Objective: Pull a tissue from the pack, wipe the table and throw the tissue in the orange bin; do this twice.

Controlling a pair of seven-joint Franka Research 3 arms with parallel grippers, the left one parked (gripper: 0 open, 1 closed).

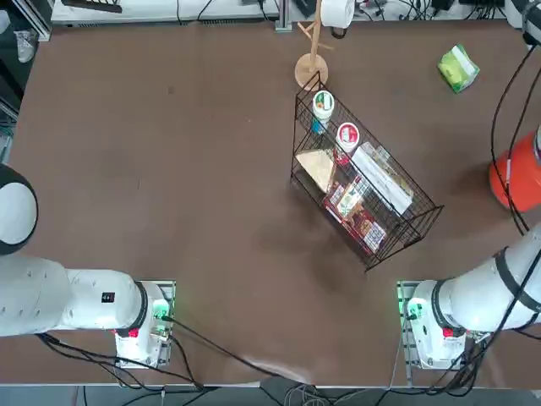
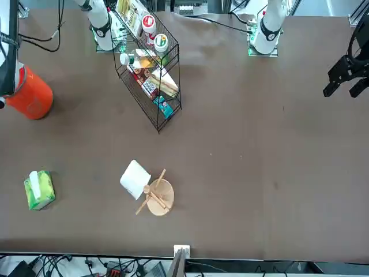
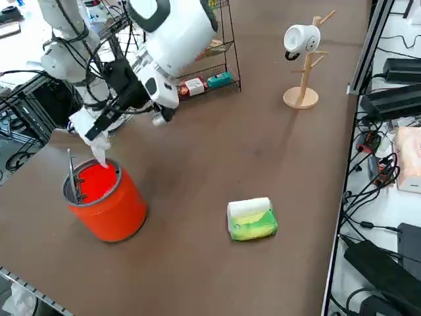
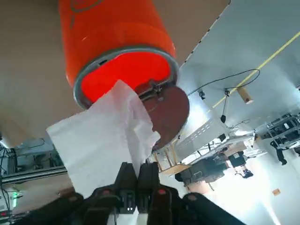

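The right gripper (image 4: 137, 171) is clenching a white tissue (image 4: 105, 136), its two fingers closed on the sheet, and is holding it above the orange bin (image 3: 110, 201). The tissue is spreading out from the fingertips, creased on one side and flatter on the other, with one corner hanging down at the bin's open mouth. The bin is standing upright on the brown table (image 1: 211, 194), its lid (image 4: 167, 114) swung open at the rim and its red inside showing. In the top view the bin is sitting at the table's right edge, partly under the arm's cables. Near it, farther from the arms' bases, the pack (image 1: 458, 68) is lying on the table, green and yellow, with white tissue showing along its upper face. Toward the middle of the table, a black wire basket (image 1: 365, 182) is standing at a slant, holding white-capped containers and flat packets. Just beyond the basket's far end, a wooden stand (image 3: 301, 97) with a round base is standing upright, a white mug (image 3: 302, 39) hanging on one of its pegs.
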